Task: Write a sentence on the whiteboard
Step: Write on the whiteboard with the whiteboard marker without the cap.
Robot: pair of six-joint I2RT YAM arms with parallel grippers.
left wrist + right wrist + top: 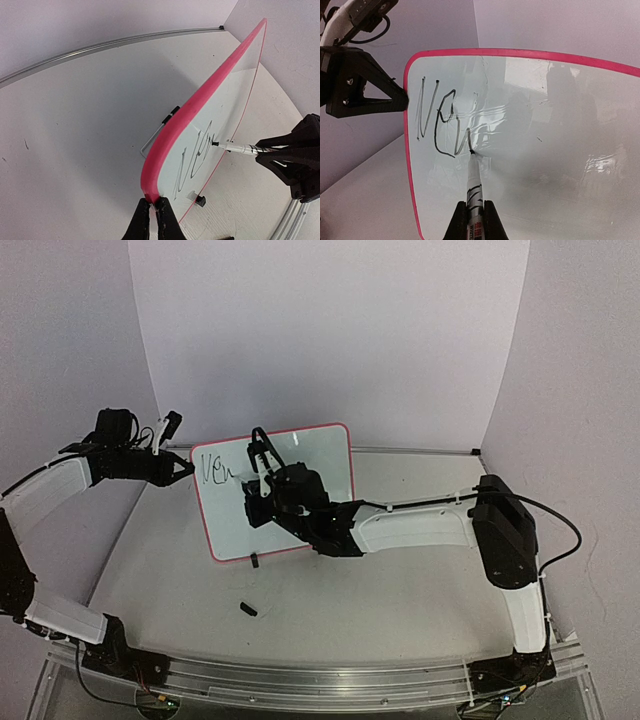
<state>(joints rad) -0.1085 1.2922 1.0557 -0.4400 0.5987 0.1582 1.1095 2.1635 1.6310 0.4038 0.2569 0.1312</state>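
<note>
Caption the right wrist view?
Right gripper, jaws shut on a black-tipped marker, tip at handwritten "New" on the pink-rimmed white whiteboard the left gripper clamps.

The top camera looked down over the counter [420, 600] from its near edge; both close wrist cameras shared the whiteboard [325, 452].

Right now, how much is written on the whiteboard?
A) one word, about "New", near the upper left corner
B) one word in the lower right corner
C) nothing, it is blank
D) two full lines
A: the whiteboard bears only the writing "New" by its upper left corner; the marker in the right gripper touches its last letter.
</note>
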